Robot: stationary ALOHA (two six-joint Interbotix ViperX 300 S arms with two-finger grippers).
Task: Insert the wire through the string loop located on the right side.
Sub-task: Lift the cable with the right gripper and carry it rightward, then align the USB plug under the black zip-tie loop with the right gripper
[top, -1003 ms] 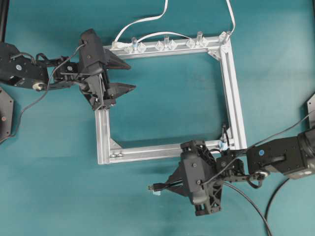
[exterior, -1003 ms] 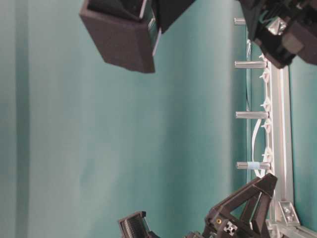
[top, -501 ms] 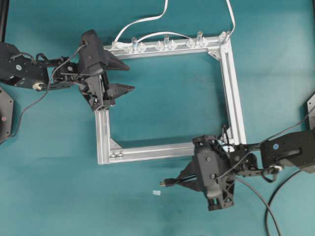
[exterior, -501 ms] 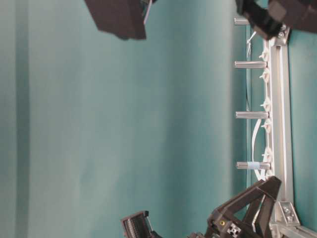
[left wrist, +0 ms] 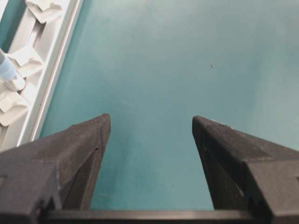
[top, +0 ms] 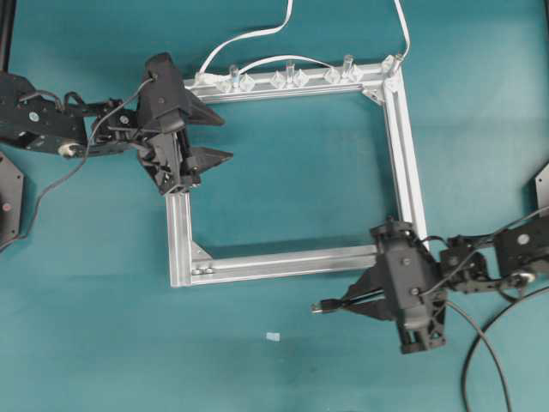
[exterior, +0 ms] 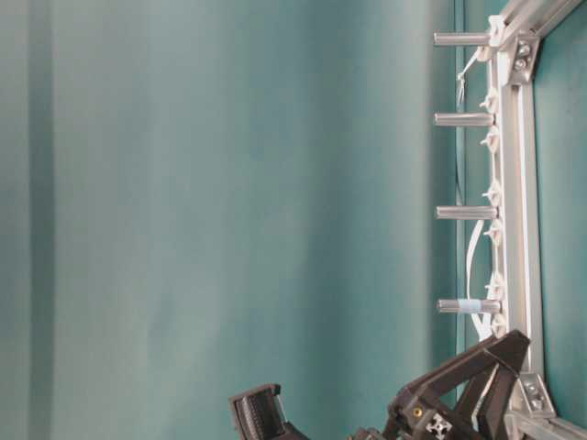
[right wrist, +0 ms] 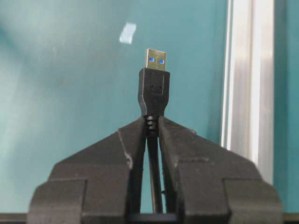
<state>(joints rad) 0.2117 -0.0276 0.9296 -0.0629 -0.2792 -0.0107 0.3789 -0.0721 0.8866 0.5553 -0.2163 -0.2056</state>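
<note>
R gripper is clamped on the wire just behind the plug's strain relief; plug sticks out fwd, metal tip exposed, blue insert visible. In overhead view the R gripper sits just below the frame's bottom-right corner, plug pointing left along the table, outside the frame. Rest of the wire trails off to the lower right.

L gripper is held wide apart, nothing in it, parked over the frame's upper-left corner.

String loop can't be made out in any view; the corner where it would be is covered by the R gripper/arm, so it can't be told whether the wire is already threaded.

Risks, as judged:
- Plug is aimed away from the right rail; w/o re-orienting, the loop is missed.
- Loop is likely tiny and limp; it could be pushed aside or flattened by the tip instead of entered.
- Grip is narrow, on round cable; the plug could twist or slip if it's snagged on the rail.
- Trailing slack could drag on the frame corner.

A small pale scrap lies on the table below the frame.
</note>
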